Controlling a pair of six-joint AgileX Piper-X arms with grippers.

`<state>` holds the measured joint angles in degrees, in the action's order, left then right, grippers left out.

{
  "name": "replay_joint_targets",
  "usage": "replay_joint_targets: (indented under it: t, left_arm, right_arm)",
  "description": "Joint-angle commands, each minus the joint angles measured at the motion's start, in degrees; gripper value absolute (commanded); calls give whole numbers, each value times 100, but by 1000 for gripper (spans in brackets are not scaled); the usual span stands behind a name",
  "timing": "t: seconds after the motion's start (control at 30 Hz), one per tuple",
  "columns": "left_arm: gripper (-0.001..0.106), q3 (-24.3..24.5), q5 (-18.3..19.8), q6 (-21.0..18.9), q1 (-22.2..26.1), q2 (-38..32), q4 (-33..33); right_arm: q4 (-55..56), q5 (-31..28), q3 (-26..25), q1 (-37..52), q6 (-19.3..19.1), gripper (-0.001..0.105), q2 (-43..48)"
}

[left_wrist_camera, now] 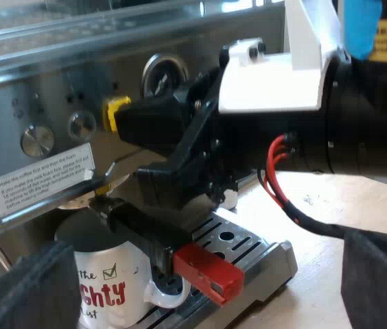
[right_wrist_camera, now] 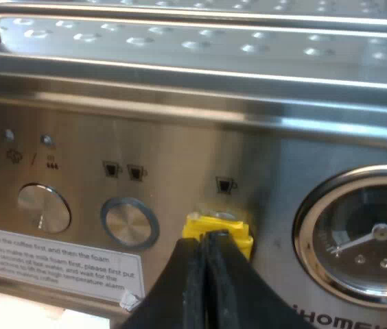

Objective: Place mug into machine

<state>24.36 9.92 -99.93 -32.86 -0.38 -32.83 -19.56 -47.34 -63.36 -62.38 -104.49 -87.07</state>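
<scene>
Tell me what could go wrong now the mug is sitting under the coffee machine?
1. The right end effector, shut, touches the small yellow button; it could slip off.
2. The mug stands on the drip tray under the holder; if it is off-centre, coffee may spill.
3. The open left end effector is close to the mug and the holder's red handle end; pulling away, it might bump them.
</scene>
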Motion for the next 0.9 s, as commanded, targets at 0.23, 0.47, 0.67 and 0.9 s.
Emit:
replay_joint_targets:
  t: [0.23, 0.47, 0.67, 0.9]
  left_arm:
    - [78, 66, 23, -7, -28, -386, 246]
    - [78, 309, 23, -7, -28, -386, 346]
    - [78, 471, -21, -7, -28, -386, 311]
    - [78, 697, -461, -112, -28, -180, 759]
  right_arm:
    - [175, -45, -61, -310, -162, 0, 338]
    - [1377, -201, -61, -801, -161, 35, 819]
    - [1675, -259, -61, -937, -161, 67, 1183]
    - [3087, 35, -61, -850, -161, 71, 2407]
